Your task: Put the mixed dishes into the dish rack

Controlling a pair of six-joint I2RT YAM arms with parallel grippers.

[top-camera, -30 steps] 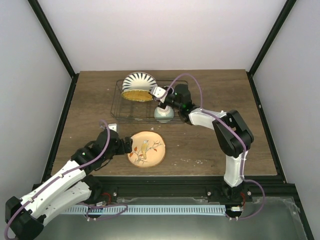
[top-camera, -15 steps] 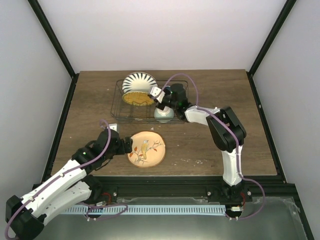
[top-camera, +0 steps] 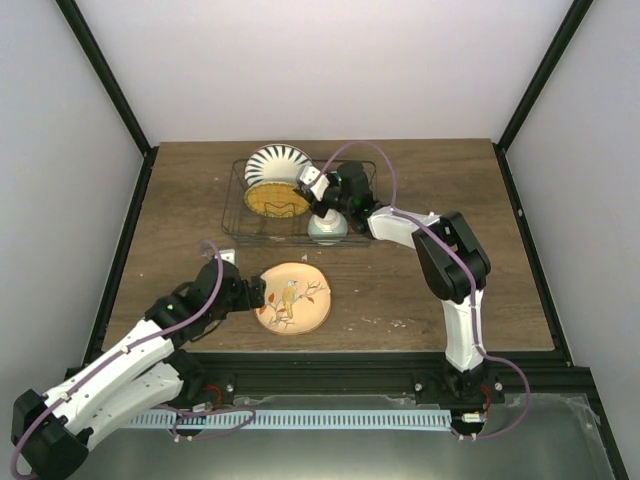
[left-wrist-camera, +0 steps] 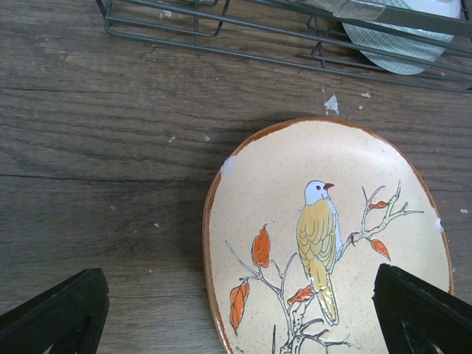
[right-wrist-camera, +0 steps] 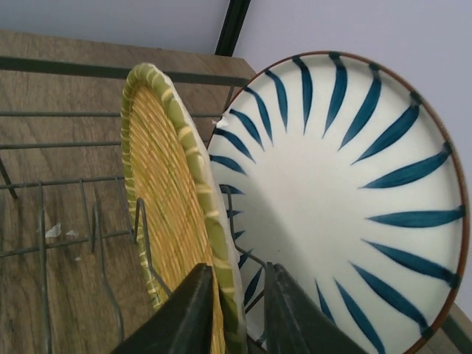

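Observation:
The wire dish rack [top-camera: 238,212] stands at the back centre. The blue-striped white plate [top-camera: 277,159] stands upright in it. My right gripper [top-camera: 317,190] is opening at the rim of the yellow-orange plate [top-camera: 274,201], which stands among the rack's tines just in front of the striped plate [right-wrist-camera: 346,184]. In the right wrist view my fingers [right-wrist-camera: 195,302] straddle the yellow plate's edge [right-wrist-camera: 166,192]. The mint-green bowl [top-camera: 327,229] sits at the rack's front edge. The cream bird-patterned plate [top-camera: 293,297] lies flat on the table. My left gripper [top-camera: 254,292] is open at its left rim [left-wrist-camera: 214,243]. The dark blue mug is hidden.
The rack's front wires [left-wrist-camera: 221,29] and the mint bowl [left-wrist-camera: 391,48] show beyond the cream plate in the left wrist view. Dark frame posts run along both sides of the wooden table [top-camera: 450,290].
My right gripper has moved down with the yellow plate, lowering it into the rack. The left arm has barely moved.

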